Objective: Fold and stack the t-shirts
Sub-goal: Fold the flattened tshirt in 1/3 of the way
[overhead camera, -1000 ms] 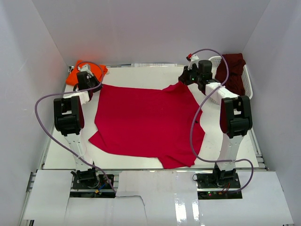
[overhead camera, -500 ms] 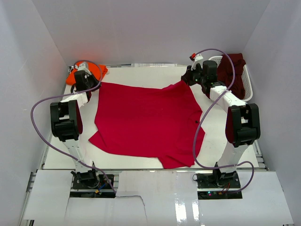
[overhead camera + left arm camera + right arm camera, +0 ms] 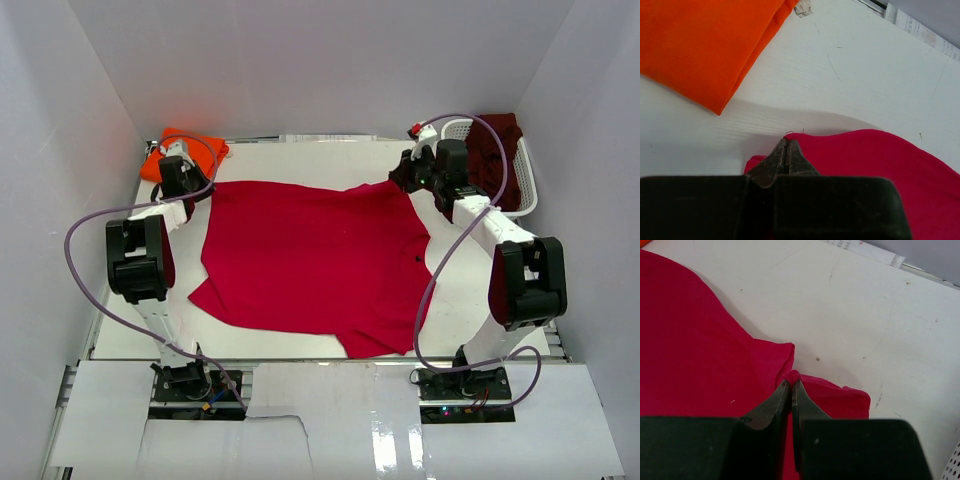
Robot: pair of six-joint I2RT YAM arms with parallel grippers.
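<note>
Two shut pinches are holding the red t-shirt [image 3: 310, 260], which is lying spread across the middle of the table [image 3: 300, 158]. At the far left corner the orange t-shirt [image 3: 700, 45] is lying folded; just beside it the left gripper [image 3: 786, 149] is clamping the red hem. The right gripper [image 3: 791, 390] is nipping a bunched corner toward the far right corner, near the maroon t-shirt [image 3: 497, 150] in the basket [image 3: 527, 195]. We are advising a level, even pull to flatten that bunching.
</note>
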